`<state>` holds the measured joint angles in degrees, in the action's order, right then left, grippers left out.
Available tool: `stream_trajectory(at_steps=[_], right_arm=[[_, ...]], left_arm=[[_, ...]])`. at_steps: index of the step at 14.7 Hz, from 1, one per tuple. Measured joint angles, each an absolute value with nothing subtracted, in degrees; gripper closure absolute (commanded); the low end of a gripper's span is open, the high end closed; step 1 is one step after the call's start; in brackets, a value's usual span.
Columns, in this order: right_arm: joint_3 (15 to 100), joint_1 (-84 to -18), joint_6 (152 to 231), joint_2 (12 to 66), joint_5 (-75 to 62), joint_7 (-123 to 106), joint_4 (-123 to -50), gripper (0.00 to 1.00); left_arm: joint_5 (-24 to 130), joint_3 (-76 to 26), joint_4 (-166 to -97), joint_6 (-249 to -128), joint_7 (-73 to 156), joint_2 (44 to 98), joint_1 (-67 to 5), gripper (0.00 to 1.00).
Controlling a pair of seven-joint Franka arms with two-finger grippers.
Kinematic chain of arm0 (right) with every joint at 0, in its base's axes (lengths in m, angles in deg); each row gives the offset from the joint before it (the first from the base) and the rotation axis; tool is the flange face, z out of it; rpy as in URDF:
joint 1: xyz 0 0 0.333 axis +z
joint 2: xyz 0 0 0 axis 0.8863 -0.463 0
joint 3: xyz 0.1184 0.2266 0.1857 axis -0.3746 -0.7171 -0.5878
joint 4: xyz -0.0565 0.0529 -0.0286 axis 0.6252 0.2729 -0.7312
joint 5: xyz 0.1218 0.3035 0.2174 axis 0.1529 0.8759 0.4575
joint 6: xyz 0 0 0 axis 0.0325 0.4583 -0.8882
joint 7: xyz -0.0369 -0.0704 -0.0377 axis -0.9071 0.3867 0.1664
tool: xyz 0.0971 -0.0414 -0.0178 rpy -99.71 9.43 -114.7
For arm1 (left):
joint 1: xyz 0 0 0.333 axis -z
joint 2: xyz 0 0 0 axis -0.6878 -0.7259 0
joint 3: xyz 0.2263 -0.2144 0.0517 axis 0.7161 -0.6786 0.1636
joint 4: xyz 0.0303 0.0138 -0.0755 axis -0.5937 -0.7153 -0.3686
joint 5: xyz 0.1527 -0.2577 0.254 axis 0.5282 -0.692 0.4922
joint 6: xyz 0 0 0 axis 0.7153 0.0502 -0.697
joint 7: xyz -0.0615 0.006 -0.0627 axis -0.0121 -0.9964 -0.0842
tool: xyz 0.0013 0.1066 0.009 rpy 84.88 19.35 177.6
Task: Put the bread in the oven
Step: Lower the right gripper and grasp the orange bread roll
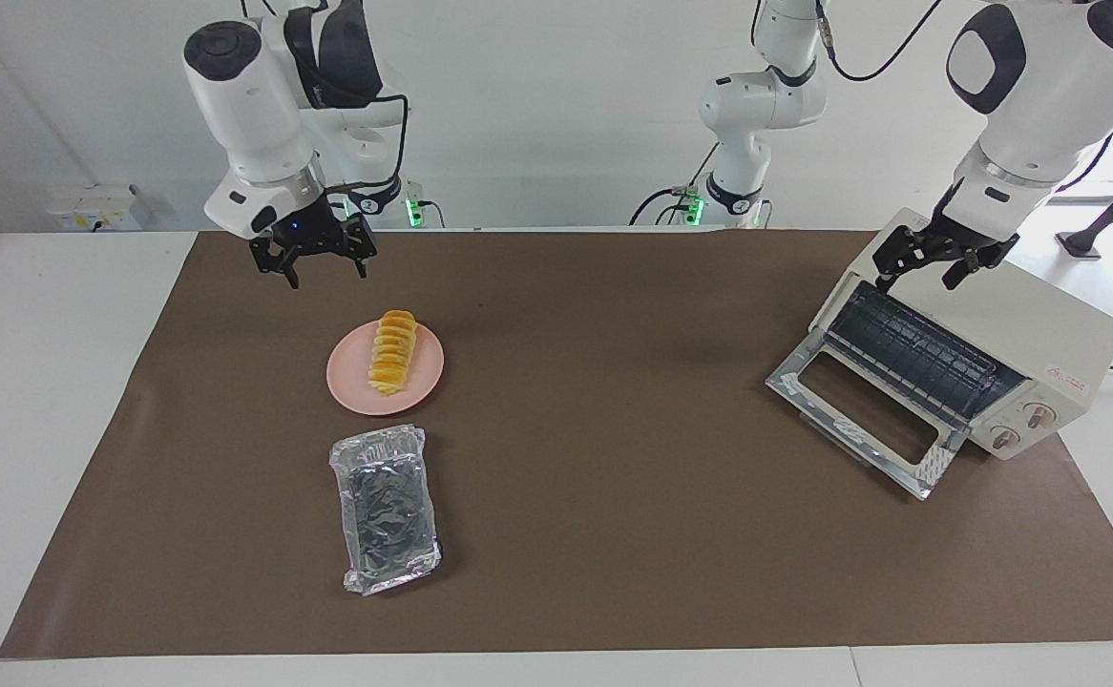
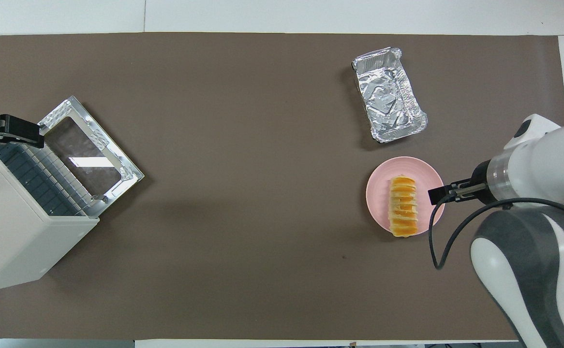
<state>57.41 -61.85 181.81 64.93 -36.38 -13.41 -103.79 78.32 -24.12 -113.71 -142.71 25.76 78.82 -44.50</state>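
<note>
A: Logging the bread (image 1: 392, 351) first; it is lying along the middle of the pink plate (image 1: 428, 378), yellow-orange, ridged segments showing; nothing is touching it.

B: Plate position?

A: It is sitting on the brown mat (image 1: 595, 448) toward the right arm's end of the bench, nearer the robots' edge than the foil tray (image 1: 387, 510); the tray is lying just beside the plate, apart from it, closer to the edge away from the robots.

B: Oven (image 1: 1043, 334)?

A: It is standing at the left arm's end, turned at an angle to the bench edges, close to the corner on the robots' side; its glass door (image 1: 864, 416) is hanging fully down onto the mat; the wire rack (image 1: 919, 355) is showing inside, and two round knobs (image 1: 1022, 426) are showing on the front panel.

B: Grippers?

A: The right gripper (image 1: 325, 269) is hovering in the air over the mat, high above the plate's rim, fingers pointing down and spread wide, gripping nothing; in the overhead view it is overlapping the plate's rim, but the facing view is showing it clear of plate and bread. The left gripper (image 1: 929, 269) is hanging over the oven's top at the upper edge of the opening; its fingers are spread apart and carrying nothing; I cannot tell whether it is touching the casing.
</note>
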Motion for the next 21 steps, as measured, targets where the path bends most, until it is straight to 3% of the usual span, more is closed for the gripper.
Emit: stream_trajectory(at_steps=[5, 11, 20, 21], right_arm=[[57.4, -61.0, 196.6, 61.8, -36.4, -14.2, -114.0, 0.0], [57.4, -57.6, 210.3, 54.5, -36.4, -17.6, -116.8, 0.0], [57.4, -56.8, 213.5, 52.9, -36.4, -17.9, -118.3, 0.0], [57.5, -56.8, 213.6, 52.7, -36.4, -17.9, -118.3, 0.06]], left_arm=[[78.3, -24.1, -113.7, -142.7, 25.8, 78.8, -44.5, 0.0], [78.3, -24.1, -113.7, -142.7, 25.8, 78.8, -44.5, 0.0], [78.3, -24.1, -113.7, -142.7, 25.8, 78.8, -44.5, 0.0], [78.3, -24.1, -113.7, -142.7, 25.8, 78.8, -44.5, 0.0]])
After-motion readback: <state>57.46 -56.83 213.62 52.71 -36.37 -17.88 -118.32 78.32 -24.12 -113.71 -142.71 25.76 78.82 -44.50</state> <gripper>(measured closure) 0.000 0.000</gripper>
